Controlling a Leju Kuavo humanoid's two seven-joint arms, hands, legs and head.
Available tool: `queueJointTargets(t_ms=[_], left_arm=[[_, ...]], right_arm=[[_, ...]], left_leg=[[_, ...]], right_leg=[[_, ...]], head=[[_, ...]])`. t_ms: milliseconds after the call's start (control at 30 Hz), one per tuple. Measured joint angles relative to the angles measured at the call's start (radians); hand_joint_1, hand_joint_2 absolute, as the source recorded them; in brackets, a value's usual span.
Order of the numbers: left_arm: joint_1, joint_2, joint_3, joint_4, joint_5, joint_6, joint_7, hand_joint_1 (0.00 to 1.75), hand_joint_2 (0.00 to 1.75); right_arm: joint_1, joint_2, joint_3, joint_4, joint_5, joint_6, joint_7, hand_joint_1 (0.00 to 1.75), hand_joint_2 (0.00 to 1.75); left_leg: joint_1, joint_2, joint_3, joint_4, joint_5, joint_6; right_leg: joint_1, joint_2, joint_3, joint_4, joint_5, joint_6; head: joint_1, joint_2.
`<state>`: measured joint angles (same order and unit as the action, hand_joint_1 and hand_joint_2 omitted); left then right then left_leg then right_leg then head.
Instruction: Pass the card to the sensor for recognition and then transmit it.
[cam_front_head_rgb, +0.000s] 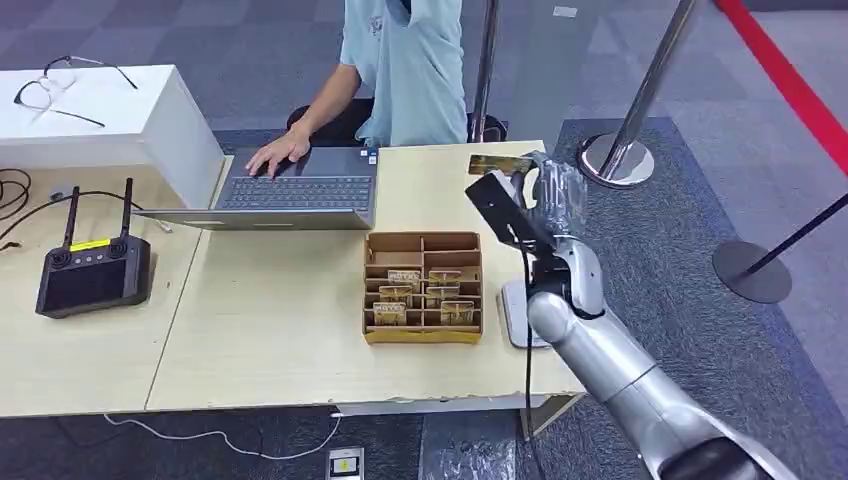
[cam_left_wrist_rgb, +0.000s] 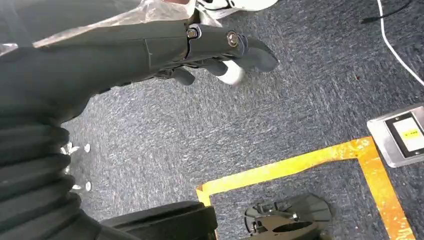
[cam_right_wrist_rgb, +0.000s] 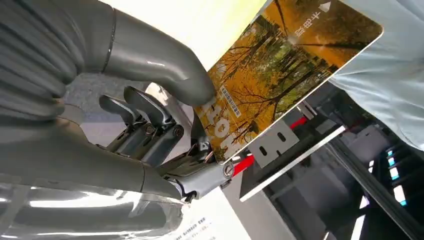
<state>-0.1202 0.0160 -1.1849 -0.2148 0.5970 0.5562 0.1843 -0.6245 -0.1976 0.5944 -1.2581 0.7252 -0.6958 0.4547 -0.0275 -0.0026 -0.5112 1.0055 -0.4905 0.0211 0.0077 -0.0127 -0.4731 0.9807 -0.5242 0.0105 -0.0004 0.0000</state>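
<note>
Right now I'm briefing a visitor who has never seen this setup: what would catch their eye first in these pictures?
Most likely the right hand raised over the table's far right side, pinching a card printed with golden autumn trees. Next, the cardboard divider box mid-table, more cards standing in its slots. Behind it a person in a light blue shirt types on a grey laptop.

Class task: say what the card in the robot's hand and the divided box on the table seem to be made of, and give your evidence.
Card: probably glossy plastic, since it stays flat and stiff with a printed autumn photo. Box: apparently plain brown cardboard, matte, with thin slotted dividers.
</note>
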Motion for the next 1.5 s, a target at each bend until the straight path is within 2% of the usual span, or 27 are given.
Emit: queueJointTargets(t_ms=[333,433,700,1000,1500], left_arm=[[0.000,-0.005,0.000,0.000,-0.016,-0.027,0.045,0.00,1.75],[0.001,-0.005,0.000,0.000,-0.010,-0.010,0.037,0.00,1.75],[0.000,-0.008,-0.004,0.000,-0.048,-0.019,0.005,0.00,1.75],[0.000,-0.011,-0.006,0.000,-0.040,-0.003,0.003,0.00,1.75],[0.002,-0.016,-0.006,0.000,-0.038,-0.012,0.019,0.00,1.75]], right_arm=[[-0.004,-0.013,0.018,-0.003,0.003,0.000,0.022,1.75,1.75],[-0.005,-0.015,0.022,-0.012,0.009,0.001,0.027,1.75,1.75],[-0.007,-0.019,0.038,-0.029,0.008,0.000,0.036,1.75,1.75],[-0.007,-0.020,0.053,-0.036,-0.004,0.000,0.021,1.75,1.75],[-0.008,-0.052,0.058,-0.101,0.039,0.002,0.047,1.75,1.75]], left_leg=[[0.000,0.000,0.000,0.000,0.000,0.000],[0.000,0.000,0.000,0.000,0.000,0.000],[0.000,0.000,0.000,0.000,0.000,0.000],[0.000,0.000,0.000,0.000,0.000,0.000],[0.000,0.000,0.000,0.000,0.000,0.000]], right_leg=[[0.000,0.000,0.000,0.000,0.000,0.000],[0.000,0.000,0.000,0.000,0.000,0.000],[0.000,0.000,0.000,0.000,0.000,0.000],[0.000,0.000,0.000,0.000,0.000,0.000],[0.000,0.000,0.000,0.000,0.000,0.000]], head=[[0.000,0.000],[0.000,0.000],[0.000,0.000],[0.000,0.000],[0.000,0.000]])
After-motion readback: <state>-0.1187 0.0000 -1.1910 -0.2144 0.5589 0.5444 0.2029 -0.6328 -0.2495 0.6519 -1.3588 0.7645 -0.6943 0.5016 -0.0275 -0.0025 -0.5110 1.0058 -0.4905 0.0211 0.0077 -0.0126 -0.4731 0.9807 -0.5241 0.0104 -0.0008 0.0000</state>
